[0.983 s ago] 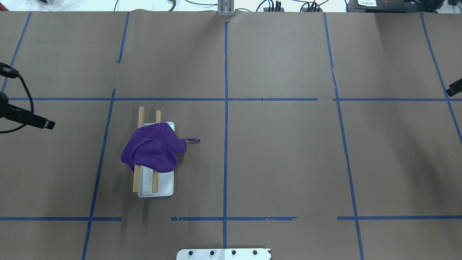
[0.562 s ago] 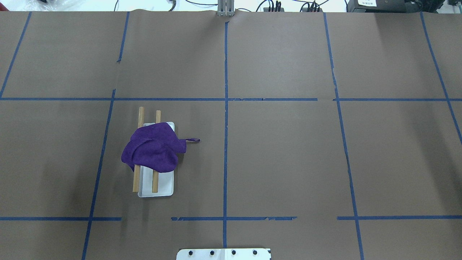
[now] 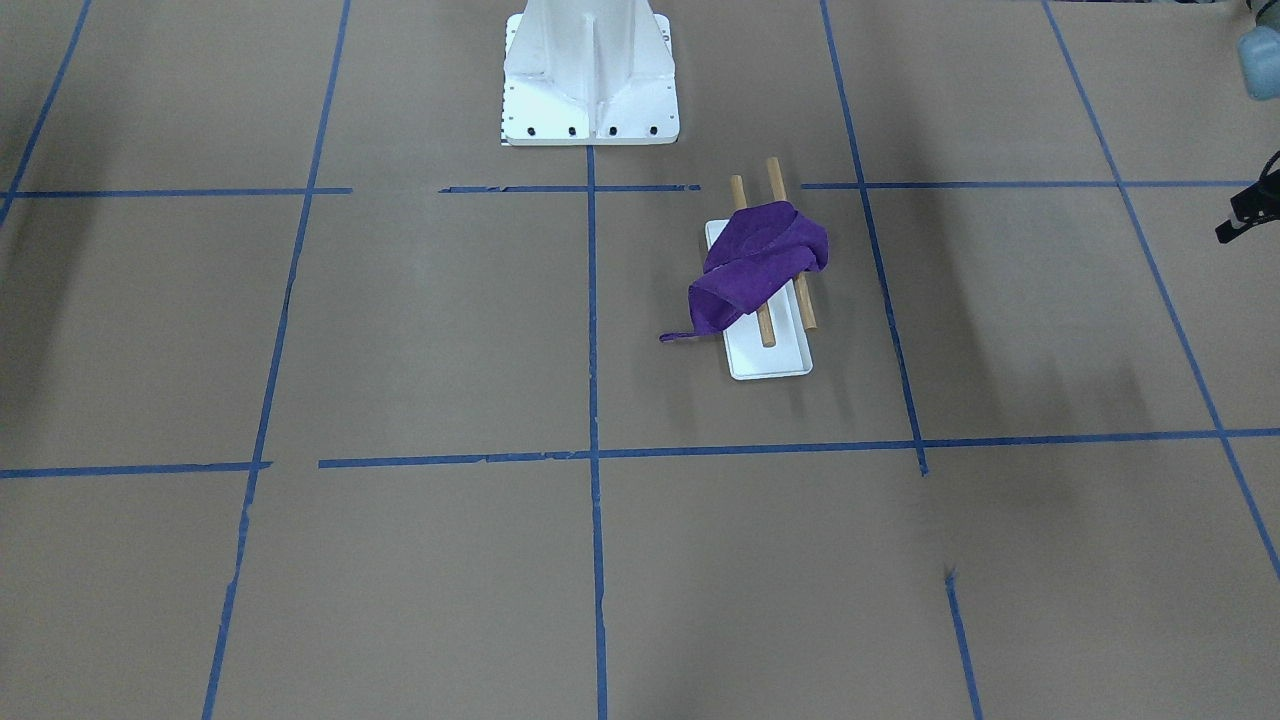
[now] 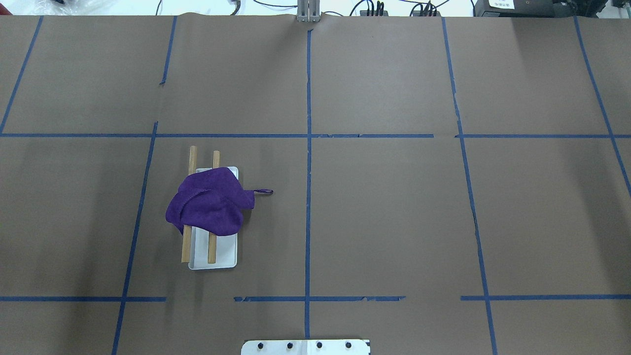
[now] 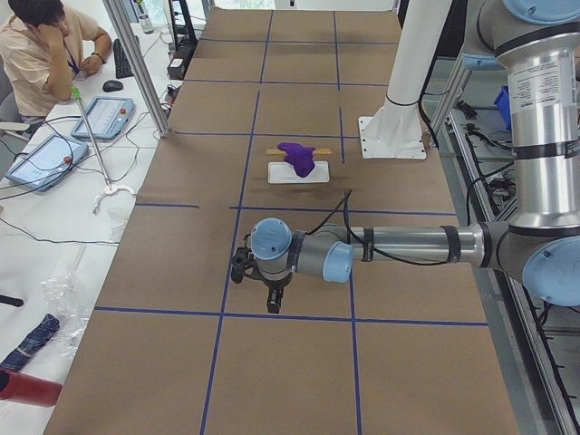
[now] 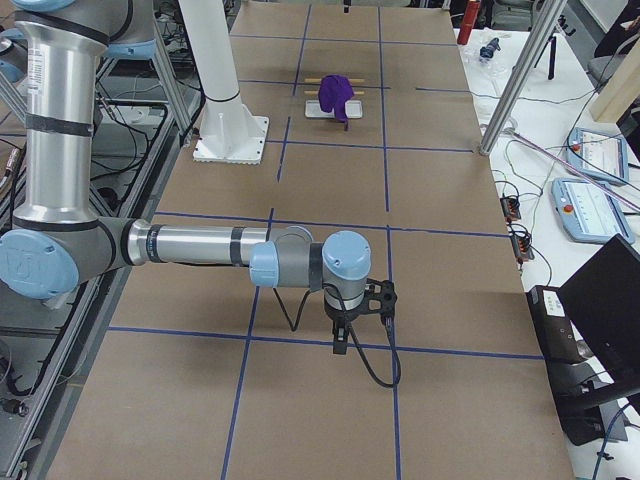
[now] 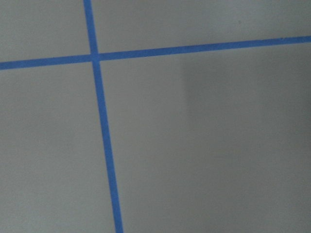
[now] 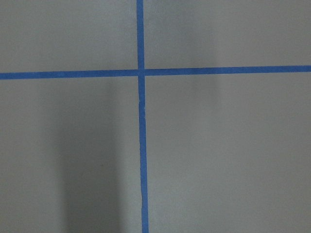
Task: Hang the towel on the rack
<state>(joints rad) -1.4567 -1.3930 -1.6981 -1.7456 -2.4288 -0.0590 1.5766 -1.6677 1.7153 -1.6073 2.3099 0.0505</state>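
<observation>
Overhead exterior: the towel (image 4: 209, 204) drapes the rack (image 4: 212, 251), so hanging seems done. I cannot tell whether my left claw (image 5: 269, 304) or right claw (image 6: 340, 345) is open; next I only need parking.

No text, label or number is legible anywhere here.

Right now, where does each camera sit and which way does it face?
Overhead: behind the robot, looking forward and down at the towel on the rack; only the base plate shows.
Front: across the table, facing the robot; base plate at top.
Left side: table's left end; left arm near.
Right side: opposite end; right arm near.
Left wrist: down at blue tape; no body shows.
Right wrist: same.
Overhead and front share the towel, mirrored.
</observation>
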